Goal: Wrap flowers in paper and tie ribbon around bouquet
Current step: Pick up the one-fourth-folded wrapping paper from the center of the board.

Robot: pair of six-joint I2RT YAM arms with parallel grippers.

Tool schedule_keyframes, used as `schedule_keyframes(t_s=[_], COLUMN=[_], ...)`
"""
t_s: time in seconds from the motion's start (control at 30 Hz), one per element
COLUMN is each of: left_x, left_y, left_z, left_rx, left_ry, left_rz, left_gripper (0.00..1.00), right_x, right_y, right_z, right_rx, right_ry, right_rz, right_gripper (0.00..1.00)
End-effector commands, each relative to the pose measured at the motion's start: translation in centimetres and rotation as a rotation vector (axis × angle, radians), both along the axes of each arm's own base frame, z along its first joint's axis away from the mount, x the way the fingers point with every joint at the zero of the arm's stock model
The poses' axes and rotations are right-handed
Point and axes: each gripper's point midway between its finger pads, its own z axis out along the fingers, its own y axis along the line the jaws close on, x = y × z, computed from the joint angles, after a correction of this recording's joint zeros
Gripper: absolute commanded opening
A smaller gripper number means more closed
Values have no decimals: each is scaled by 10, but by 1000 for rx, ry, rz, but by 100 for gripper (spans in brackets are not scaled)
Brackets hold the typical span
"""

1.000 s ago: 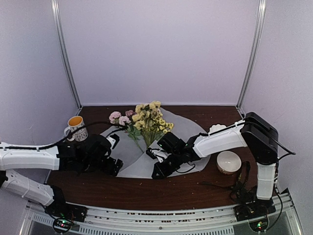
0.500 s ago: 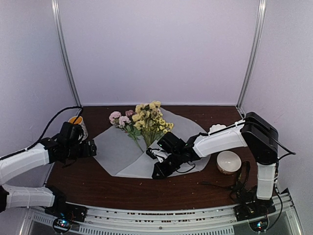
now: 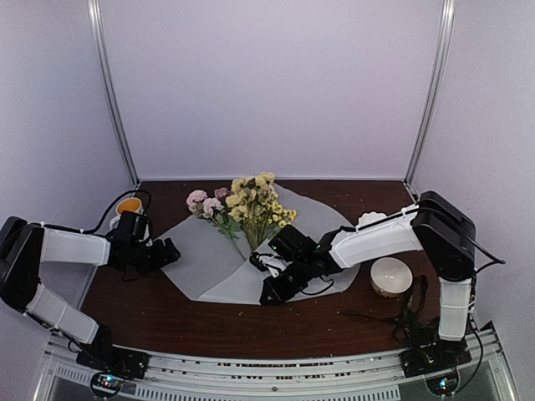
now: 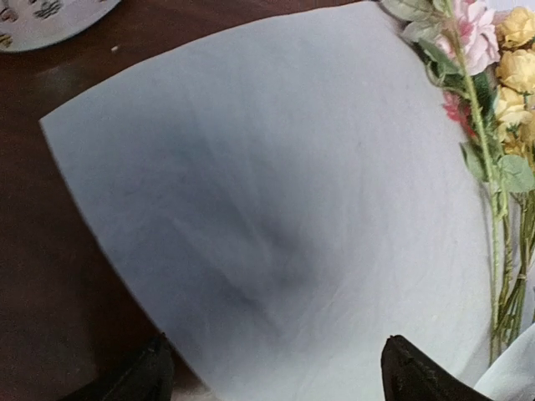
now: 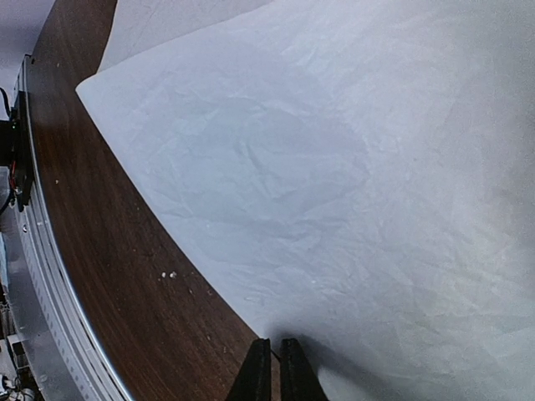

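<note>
The paper (image 3: 205,255) lies flat on the dark table, its right part folded over. The flowers (image 3: 251,205), yellow and pink blooms on green stems, rest on its far half; they also show at the right edge of the left wrist view (image 4: 493,125). My left gripper (image 3: 167,251) hovers open at the paper's left edge (image 4: 276,192), fingertips (image 4: 155,372) wide apart with nothing between them. My right gripper (image 3: 272,291) is shut at the paper's near edge (image 5: 334,167), pinching it. A thin black strand (image 3: 322,288) lies by it; I cannot tell whether it is the ribbon.
A patterned mug (image 3: 127,206) stands just behind my left gripper, its lower part at the top left of the left wrist view (image 4: 42,17). A white bowl (image 3: 391,276) sits right of the paper, and another white object (image 3: 372,220) behind it. Black cables (image 3: 393,317) trail near the right base.
My left arm has pulled back from the paper's near-left part to the left, then eased its open gripper to the paper's left edge. The right arm has not moved.
</note>
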Motion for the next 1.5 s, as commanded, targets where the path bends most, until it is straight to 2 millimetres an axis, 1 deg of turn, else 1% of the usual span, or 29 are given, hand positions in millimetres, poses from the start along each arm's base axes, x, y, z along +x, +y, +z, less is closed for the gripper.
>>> schedule_keyframes(t_s=[0.0,0.07,0.17,0.33,0.47,0.53,0.6,0.73,0.83,0.93,1.0,1.13,1.17,1.27,1.33,1.4,1.47], left_x=[-24,-25,-23,-18,-13,-13,-14,-18,-19,-21,-21,-19,-18,-15,-14,-11,-6], left_y=[-18,-25,-32,-36,-36,-35,-33,-30,-26,-20,-17,-19,-21,-34,-43,-48,-54], left_z=[-41,-48,-48,-36,-24,-22,-22,-23,-19,-10,-3,15,19,30,32,35,44], left_rx=[-134,-173,-228,-262,-261,-248,-232,-218,-197,-162,-129,-76,-60,-18,-5,0,7], left_ry=[136,147,132,81,36,35,41,46,36,20,5,-35,-42,-62,-66,-71,-91], left_rz=[-14,-17,-15,-17,-21,-19,-10,2,14,25,30,3,-10,-61,-90,-101,-118], left_gripper=[89,86,82,72,62,52,45,35,31,26,21,6,0,0,0,0,0], right_x=[2,3,4,5,7,9,10,17,20,24,25,25,25,25,25,25,25], right_y=[-7,-5,-3,0,5,8,12,21,26,30,29,30,30,30,30,29,28], right_z=[-9,-8,-6,-5,-5,-4,-1,2,-1,-2,-7,-12,-13,-14,-14,-13,-11], right_rx=[-61,-58,-51,-49,-45,-41,-34,-22,-27,-31,-45,-52,-53,-57,-57,-55,-51], right_ry=[-12,-15,-15,-12,-9,-10,-14,-24,-23,-24,-18,-4,-3,1,1,-3,-7], right_rz=[-15,-17,-16,-10,-7,-5,-1,4,3,0,-5,-10,-9,-10,-10,-12,-13], right_gripper=[7,7,7,7,7,7,8,8,9,10,10,10,10,10,10,10,10])
